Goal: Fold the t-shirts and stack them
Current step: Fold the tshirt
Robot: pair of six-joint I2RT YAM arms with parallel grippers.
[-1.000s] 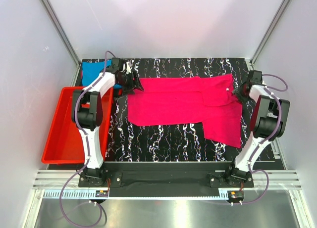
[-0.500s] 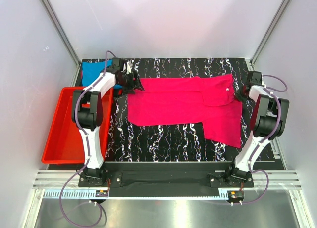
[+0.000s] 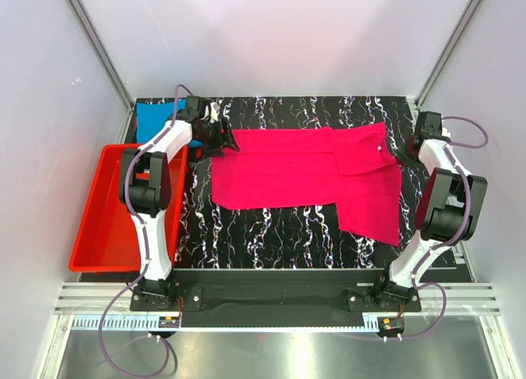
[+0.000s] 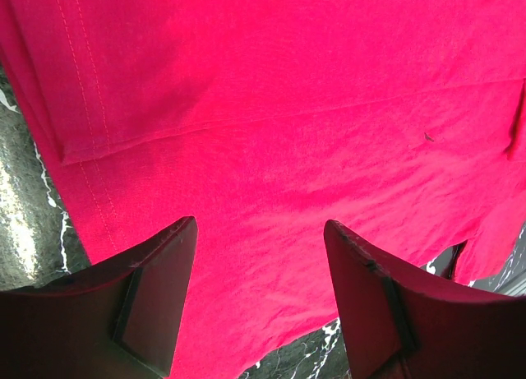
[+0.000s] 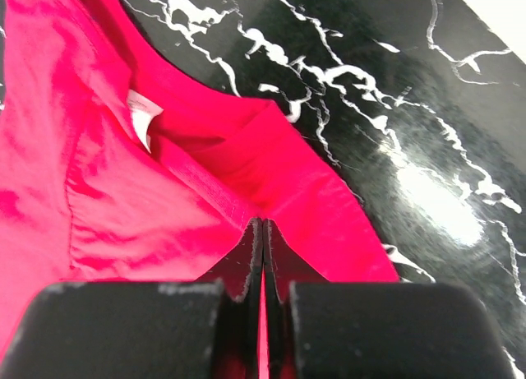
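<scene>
The magenta-pink t-shirt [image 3: 296, 169] lies spread across the black marbled table [image 3: 279, 231], its collar end to the right. My right gripper [image 3: 404, 155] is at that end, and in the right wrist view its jaws [image 5: 263, 221] are shut on the pink cloth [image 5: 123, 198] beside the collar, near the white label [image 5: 141, 116]. My left gripper [image 3: 223, 140] hovers over the shirt's far left corner. It stands open [image 4: 259, 223] above the pink fabric [image 4: 288, 108], holding nothing. The turquoise-blue t-shirt [image 3: 156, 116] lies at the table's back left corner, partly hidden by the left arm.
A red plastic tray [image 3: 99, 223] sits off the table's left edge beside the left arm. Pale walls enclose the table on the left, back and right. The shirt's lower right flap [image 3: 370, 206] reaches toward the right arm.
The right gripper has shut on the pink shirt by the collar, and the right arm has shifted slightly up and to the right. The left arm and the blue shirt have not moved.
</scene>
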